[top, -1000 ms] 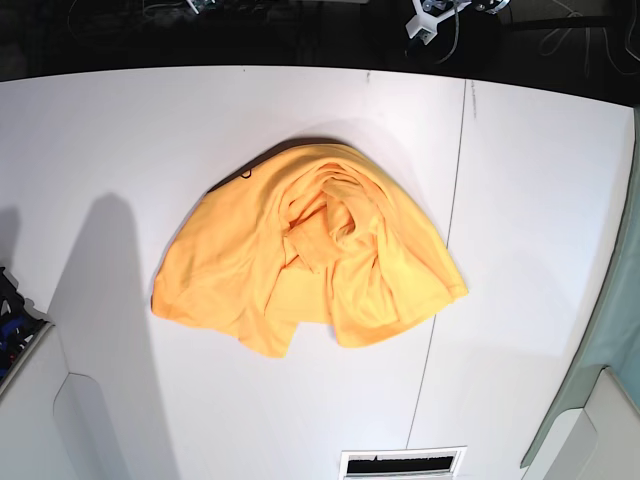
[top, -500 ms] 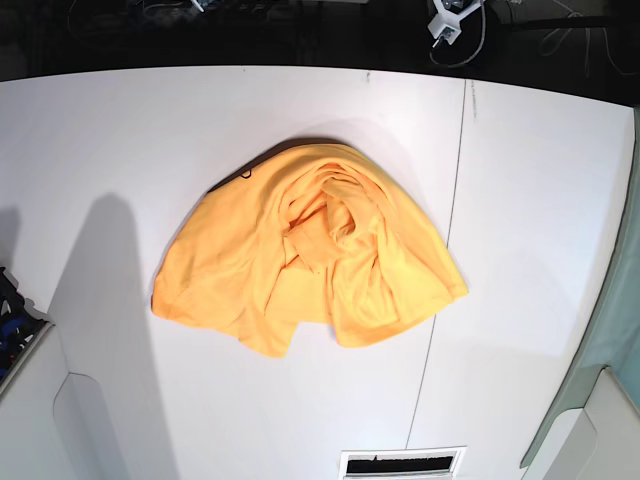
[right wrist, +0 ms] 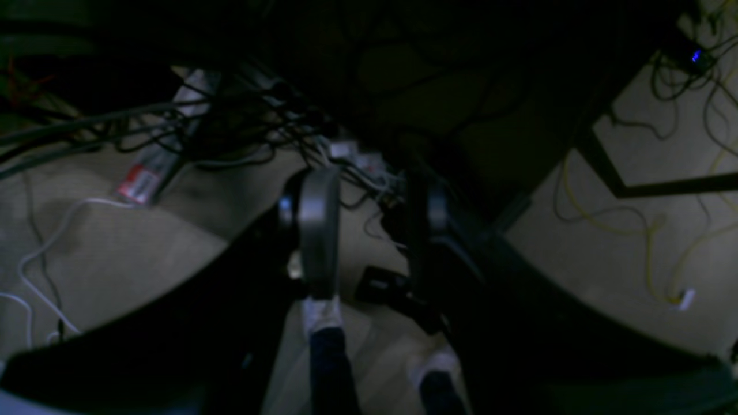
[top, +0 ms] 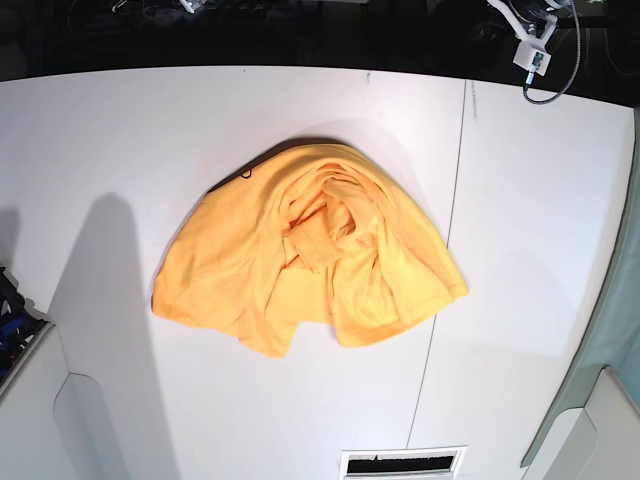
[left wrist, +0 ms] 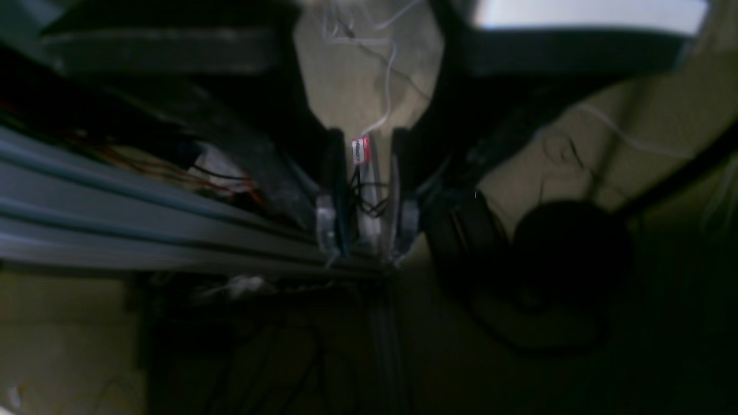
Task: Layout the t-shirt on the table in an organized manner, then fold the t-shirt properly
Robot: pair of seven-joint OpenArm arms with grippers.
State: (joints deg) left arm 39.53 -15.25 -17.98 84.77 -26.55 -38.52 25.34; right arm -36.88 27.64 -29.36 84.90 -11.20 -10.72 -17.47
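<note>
a: on the left of the base view we see the bare white table, with a soft grey shadow lying across its near left part

b: toward the middle we find the t-shirt, an orange-yellow heap crumpled into a rough dome, its folds bunched and twisted near the centre, its lower edge spread wider than its top; it lies wholly on the table, touched by neither arm

a: at the shirt's right side we note the thin dark seam running from the far edge toward us; the shirt's right corner lies over it and a little past

b: at the far right corner we see only a small white part with a cable hanging over the table's far edge; which arm piece it is we cannot tell

a: in the left wrist view we see the left gripper pointing at a dim floor with loose wires, beside a grey metal rail; its two fingers stand a narrow gap apart, with nothing between them

b: in the right wrist view we see the right gripper over a carpeted floor strewn with cables; its fingers are parted somewhat wider and grasp nothing
</note>
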